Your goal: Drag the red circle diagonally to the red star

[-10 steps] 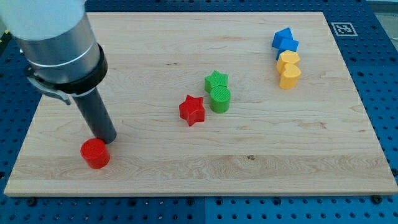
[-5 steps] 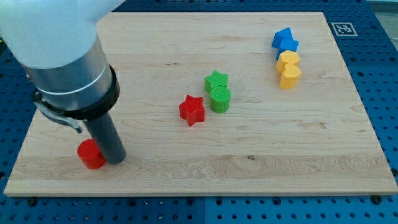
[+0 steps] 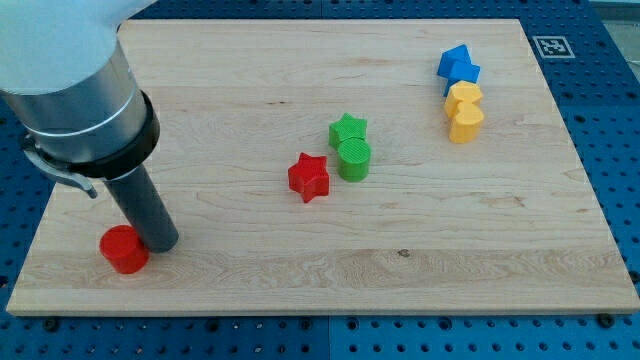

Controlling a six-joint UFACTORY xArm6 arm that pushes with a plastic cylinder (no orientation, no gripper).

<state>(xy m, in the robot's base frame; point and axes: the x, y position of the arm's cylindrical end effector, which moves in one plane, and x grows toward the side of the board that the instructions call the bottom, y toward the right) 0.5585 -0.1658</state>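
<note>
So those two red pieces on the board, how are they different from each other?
Shape: the red circle is a round, flat-topped disc, while the red star has five points.
Place: the red circle sits near the view's bottom left corner; the red star is near the board's middle, beside the green blocks.
Company: my tip stands right against the red circle on its right side, but nothing touches the red star.
Both share the same red colour and lie flat.

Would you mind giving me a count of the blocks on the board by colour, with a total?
Red: 2, the red circle and the red star
Green: 2, the green star and the green cylinder
Blue: 2, the upper blue block and the lower blue block
Yellow: 2, the upper yellow block and the lower yellow block
Total: 8
</note>
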